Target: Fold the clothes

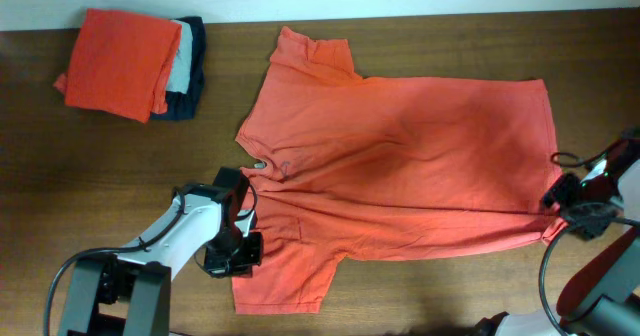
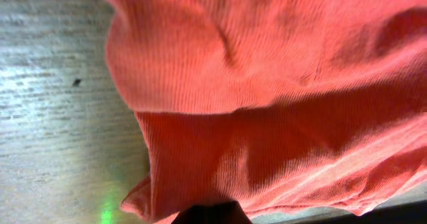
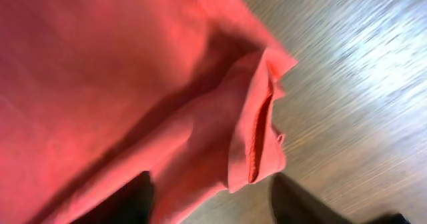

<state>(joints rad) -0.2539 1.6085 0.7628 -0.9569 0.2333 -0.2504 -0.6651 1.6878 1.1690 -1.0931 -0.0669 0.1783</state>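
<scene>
Wooden table [image 1: 420, 296]: one coral T-shirt [image 1: 400, 166], three folded garments [image 1: 125, 61] stacked. Left gripper [image 1: 232, 256] pinches the T-shirt; right gripper [image 1: 565, 204] gapes apart.

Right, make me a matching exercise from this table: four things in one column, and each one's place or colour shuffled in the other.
Things:
1. T-shirt
2. orange garment
3. navy garment
4. table

Descriptions:
A. brown wood grain
B. folded, on top of the pile at the far left
C. coral-red, spread out across the middle
D. dark, peeking out at the pile's right side

Pairs: 1-C, 2-B, 3-D, 4-A
</scene>
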